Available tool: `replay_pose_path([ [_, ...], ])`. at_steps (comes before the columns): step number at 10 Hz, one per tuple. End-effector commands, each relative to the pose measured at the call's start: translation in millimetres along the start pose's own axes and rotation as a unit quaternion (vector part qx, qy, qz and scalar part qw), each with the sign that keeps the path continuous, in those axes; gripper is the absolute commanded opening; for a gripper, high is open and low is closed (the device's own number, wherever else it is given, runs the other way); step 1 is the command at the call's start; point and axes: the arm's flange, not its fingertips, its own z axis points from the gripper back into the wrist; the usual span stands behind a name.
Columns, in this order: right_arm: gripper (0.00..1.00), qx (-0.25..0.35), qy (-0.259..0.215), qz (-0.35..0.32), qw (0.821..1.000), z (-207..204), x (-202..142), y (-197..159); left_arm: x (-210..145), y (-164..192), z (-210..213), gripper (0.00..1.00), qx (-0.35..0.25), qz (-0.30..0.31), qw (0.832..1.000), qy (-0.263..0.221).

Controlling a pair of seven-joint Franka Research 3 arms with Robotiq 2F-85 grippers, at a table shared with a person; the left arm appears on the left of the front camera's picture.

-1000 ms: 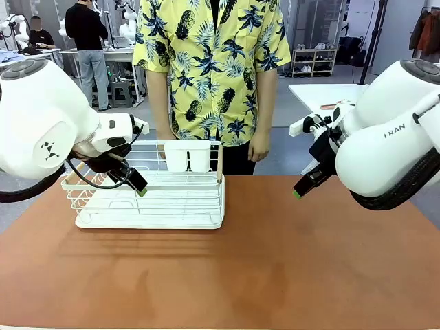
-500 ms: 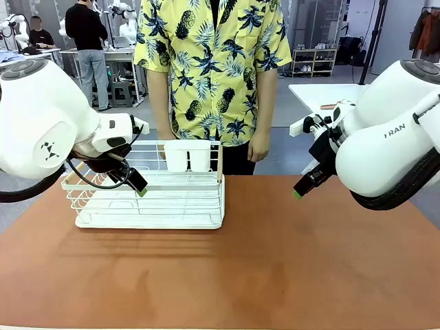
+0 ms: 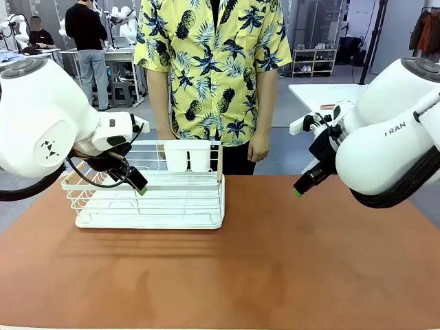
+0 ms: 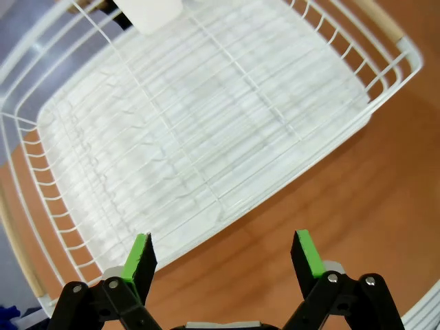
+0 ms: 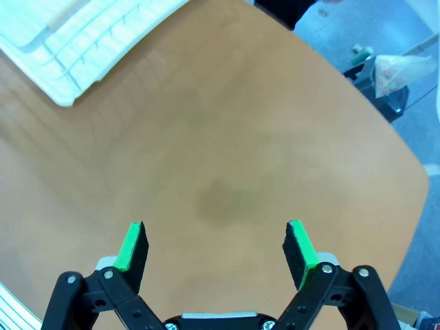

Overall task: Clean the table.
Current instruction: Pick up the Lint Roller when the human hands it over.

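The table (image 3: 275, 261) has a wide reddish-brown top and carries a white wire rack (image 3: 151, 199) at its left. My left gripper (image 3: 137, 184) hangs over the rack's near left part. In the left wrist view the left gripper (image 4: 223, 256) stands open, nothing between its green pads, with the rack (image 4: 192, 130) and bare table (image 4: 330, 192) beneath. My right gripper (image 3: 300, 189) hovers above the table's right side. In the right wrist view the right gripper (image 5: 216, 249) is open over bare table top (image 5: 220, 151), holding nothing.
A person in a yellow patterned shirt (image 3: 213, 69) stands at the far edge behind the rack, one hand (image 3: 259, 148) hanging. A white cup holder (image 3: 188, 155) sits on the rack's far rim. A rack corner (image 5: 82, 41) shows upper left in the right wrist view.
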Motion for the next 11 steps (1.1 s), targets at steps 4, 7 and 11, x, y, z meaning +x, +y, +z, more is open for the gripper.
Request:
replay_pose_path([
  [4,1.00,0.221,-0.038,-0.140,0.964,84,14,-97,-1,112,104,1.00,-0.300,0.115,0.947,-0.024],
  [7,1.00,0.322,-0.064,-0.239,0.914,124,-40,-181,-73,206,163,1.00,-0.374,0.215,0.899,-0.080],
  [11,1.00,0.320,-0.120,-0.405,0.848,132,-150,-278,-187,285,194,1.00,-0.362,0.331,0.861,-0.133],
])
